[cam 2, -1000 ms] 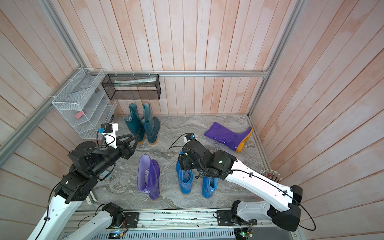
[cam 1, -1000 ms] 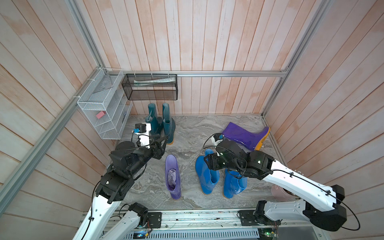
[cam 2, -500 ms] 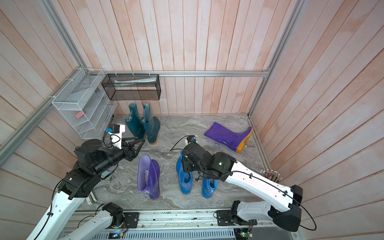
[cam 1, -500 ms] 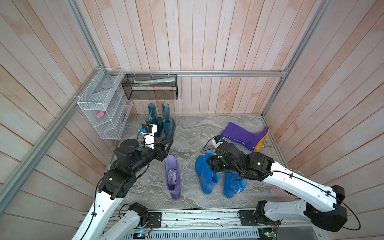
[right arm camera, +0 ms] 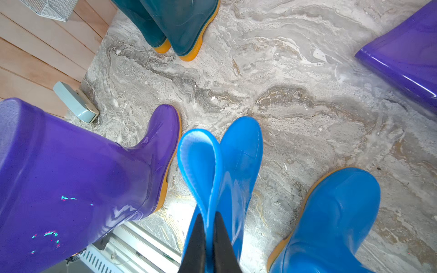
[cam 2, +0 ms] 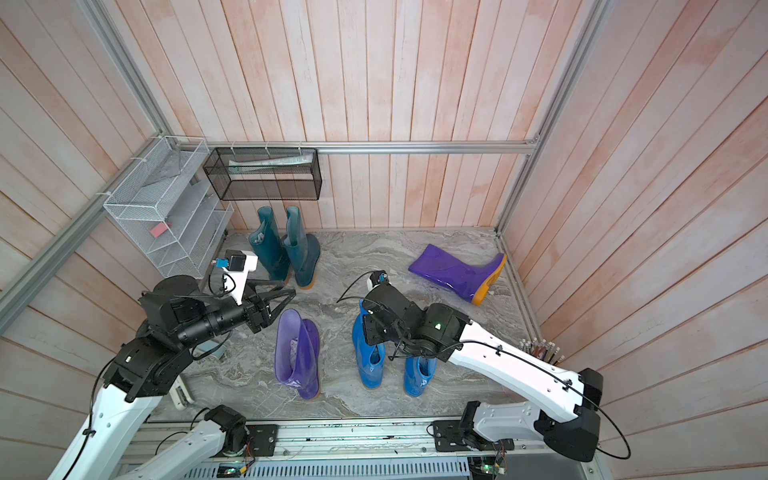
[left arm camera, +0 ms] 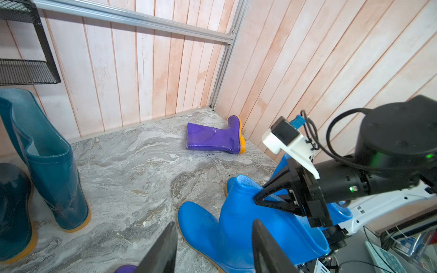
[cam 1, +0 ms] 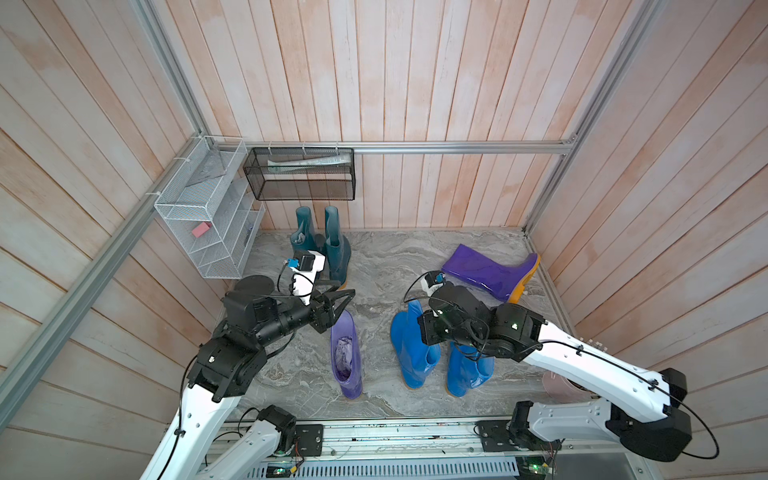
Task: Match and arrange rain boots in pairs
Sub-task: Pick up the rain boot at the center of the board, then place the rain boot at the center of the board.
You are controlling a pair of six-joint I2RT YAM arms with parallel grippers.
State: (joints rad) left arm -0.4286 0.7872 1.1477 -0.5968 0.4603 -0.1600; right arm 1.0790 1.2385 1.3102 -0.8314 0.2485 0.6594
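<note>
in both top views the teal boots (cam 1: 334, 245) stand upright as a pair at the back wall, below a black wire basket (cam 1: 299, 191). the lying purple boot (cam 1: 486, 270) is on its side near the right wall, well apart from the pale purple boot (cam 1: 347, 361), which stands upright near the front edge. beside that one stand the held blue boot (cam 1: 413, 361) and the second blue boot (cam 1: 467, 376), toes toward the back wall. the left gripper (cam 1: 345, 296) hangs over the marble floor (cam 1: 386, 257) between the teal boots and the pale purple boot, jaws partly spread, gripping nothing. the right gripper (cam 1: 426, 332) sits over the held blue boot's shaft, its tips hidden here.

the left wrist view shows the right gripper clamped on the top rim of that blue shaft, and the left fingers (left arm camera: 163, 248) apart with nothing between them.

the right wrist view shows its two fingers (right arm camera: 198, 236) pressed tight on the shaft wall, the rim squashed narrow. whether the sole touches the floor cannot be told.
</note>
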